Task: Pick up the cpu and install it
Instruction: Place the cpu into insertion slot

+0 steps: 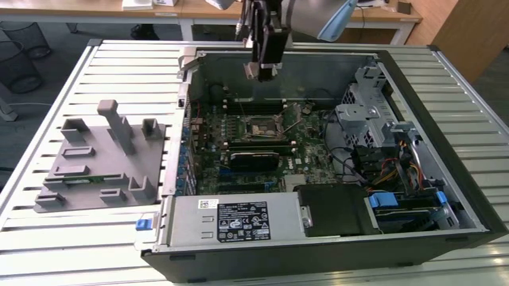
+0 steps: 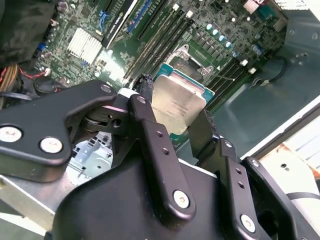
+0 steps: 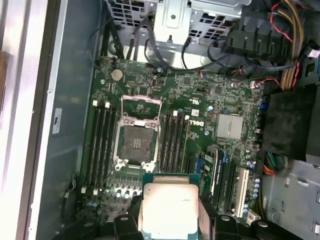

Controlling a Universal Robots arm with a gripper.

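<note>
Jaws: the gripper [image 2: 176, 112] is clamped on the cpu [image 2: 178, 106], with one black finger on each of two opposite edges.
Where the chip is: up in the air over the open computer case [image 1: 445, 149]. It is not touching the green board [image 3: 200, 100].
Which way up: its silver top plate shows in both wrist views, so I judge the flat underside faces down to the board.
Socket: the socket [image 3: 135, 137] sits on the board between rows of long black slots. Its middle is bare, with no chip in it, and its metal frame looks swung open.
The gap that counts: in the exterior view the gripper hangs high, by the far wall of the case, and the socket lies lower and nearer the camera. So I judge the chip is above the socket and off to one side, well apart from it.
Lining up: in the first wrist view the chip's edges run about the same way as the socket's edges.
Hard to see: in the exterior view the chip is only a pale speck at the fingertips, so I cannot tell from there if it is level.
Tray: the grey tray [image 1: 95, 161] lies on the slatted table [image 1: 47, 238] at the exterior view's left, well apart from the arm.
How far along: the pick-up looks done, and the chip is not yet in the socket.
</note>
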